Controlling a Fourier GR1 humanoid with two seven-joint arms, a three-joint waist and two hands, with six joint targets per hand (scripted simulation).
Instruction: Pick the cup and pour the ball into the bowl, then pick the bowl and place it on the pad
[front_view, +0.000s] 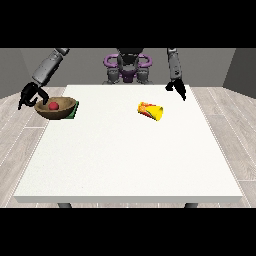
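The wooden bowl (56, 108) sat at the far corner of the white counter (125, 160) on the view's left, on top of a green pad (74, 111) whose edge peeped out beside it, and the red ball (53, 105) lay inside it. It looked like a rigid, smooth-walled, shallow round vessel — probably light, and best taken by the rim, where the wall is thin enough to pinch; the ball would roll if the bowl tilted. The hand at the view's left (30, 95) hung just beside the bowl's rim, fingers curled downward, though whether it had hold of the rim could not be told. The cup (150, 111), yellow with red and green bands, lay on its side near the counter's middle — stiff, likely to roll. The hand at the view's right (176, 88) hovered apart from it, holding nothing; how far open its fingers were could not be told.
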